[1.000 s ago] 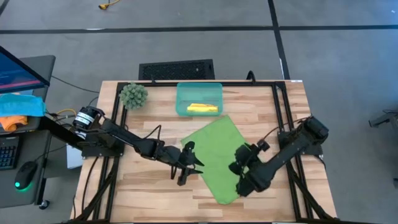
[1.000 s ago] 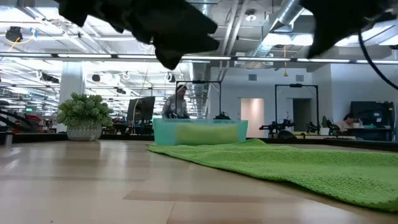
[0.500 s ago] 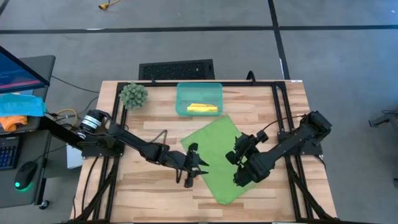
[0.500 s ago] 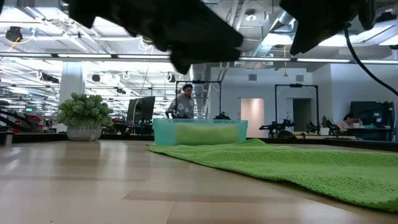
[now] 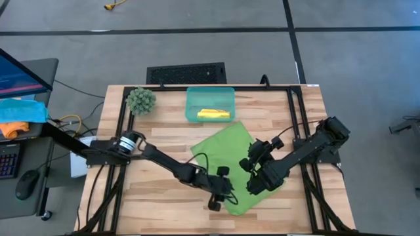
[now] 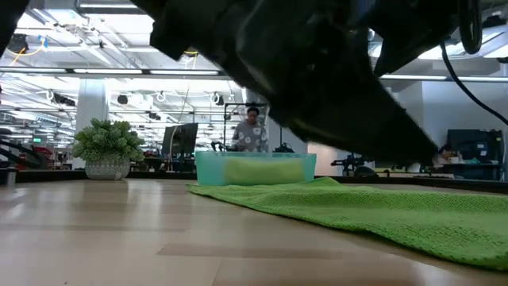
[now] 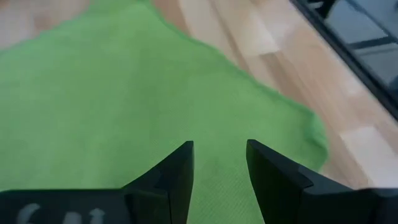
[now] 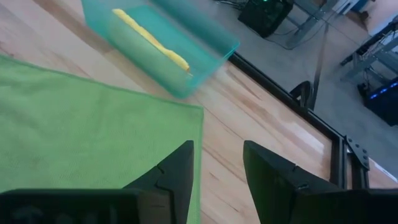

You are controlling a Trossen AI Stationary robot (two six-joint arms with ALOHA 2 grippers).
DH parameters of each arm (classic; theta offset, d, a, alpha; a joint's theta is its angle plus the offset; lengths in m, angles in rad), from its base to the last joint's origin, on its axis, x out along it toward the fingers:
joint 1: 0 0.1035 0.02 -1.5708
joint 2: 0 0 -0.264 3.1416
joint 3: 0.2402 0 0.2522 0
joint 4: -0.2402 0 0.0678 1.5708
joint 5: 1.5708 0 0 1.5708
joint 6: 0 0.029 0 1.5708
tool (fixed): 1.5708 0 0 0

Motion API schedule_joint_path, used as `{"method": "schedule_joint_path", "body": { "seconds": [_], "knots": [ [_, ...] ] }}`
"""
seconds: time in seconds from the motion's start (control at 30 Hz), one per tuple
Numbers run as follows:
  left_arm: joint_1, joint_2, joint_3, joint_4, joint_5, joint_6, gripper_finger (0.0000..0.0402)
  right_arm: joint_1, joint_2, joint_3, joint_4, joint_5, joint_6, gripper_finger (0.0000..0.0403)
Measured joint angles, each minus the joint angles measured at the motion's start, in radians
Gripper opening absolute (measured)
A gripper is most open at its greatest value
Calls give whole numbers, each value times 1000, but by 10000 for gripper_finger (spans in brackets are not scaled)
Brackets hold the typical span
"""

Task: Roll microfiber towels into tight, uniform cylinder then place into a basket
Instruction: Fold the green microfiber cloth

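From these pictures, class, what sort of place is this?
Probably a robotics lab in a big open workspace: exposed ceiling ducts, more robot rigs behind the wooden table, and a person at a workstation.

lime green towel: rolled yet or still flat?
Spread flat, unrolled. The lime green microfiber towel lies open as a single sheet on the wooden table; the low view shows no roll or fold.

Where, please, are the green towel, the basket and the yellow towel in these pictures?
green towel (image 5: 226, 154): high view, the flat middle of the cloth.
basket (image 5: 210, 90): high view, its far rim.
yellow towel (image 8: 152, 42): right wrist view, the middle of the roll lying in the basket.
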Motion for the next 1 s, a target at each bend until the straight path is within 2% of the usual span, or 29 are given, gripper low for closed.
{"method": "schedule_joint_path", "body": {
  "seconds": [0.2,0.63,1.0],
  "knots": [
    [0,67,54,3,65,-8,139,0,0,0,-3,0,0,162],
    [-26,77,58,-141,60,-82,139,0,1,0,-4,0,-7,162],
    [-47,-22,58,-561,97,-95,139,0,1,-5,-7,0,-9,162]
  ]
}}
